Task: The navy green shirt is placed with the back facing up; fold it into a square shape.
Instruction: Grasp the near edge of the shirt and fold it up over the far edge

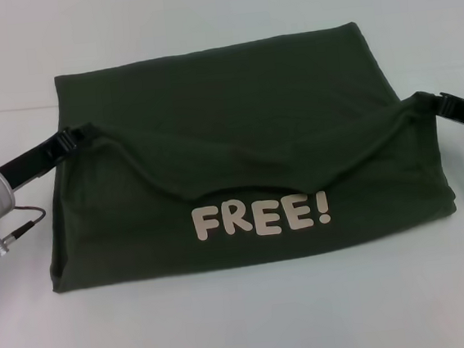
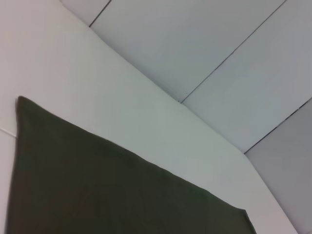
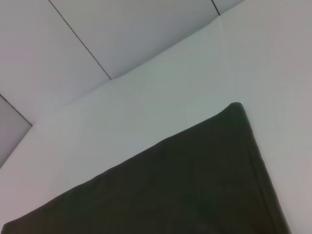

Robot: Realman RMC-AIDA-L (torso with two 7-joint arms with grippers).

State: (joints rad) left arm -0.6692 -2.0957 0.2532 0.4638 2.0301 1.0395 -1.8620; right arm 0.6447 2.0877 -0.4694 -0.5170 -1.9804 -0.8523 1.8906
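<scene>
The navy green shirt [image 1: 225,101] lies spread across the white table, far wider than the grippers. One layer of it is lifted at both sides and sags in the middle. Below that sag, cream "FREE!" lettering [image 1: 261,217] shows on the cloth lying flat. My left gripper [image 1: 80,133] is shut on the raised layer's left end. At the opposite end, my right gripper [image 1: 426,99] pinches the cloth the same way. The left wrist view shows a flat stretch of the shirt [image 2: 97,185] with two corners. The right wrist view likewise shows shirt cloth [image 3: 195,185] and two corners.
The white table [image 1: 247,329] extends in front of the shirt and to both sides. Beyond its far edge [image 2: 185,105] lie grey tiles. A cable [image 1: 18,219] hangs from my left arm near the shirt's left side.
</scene>
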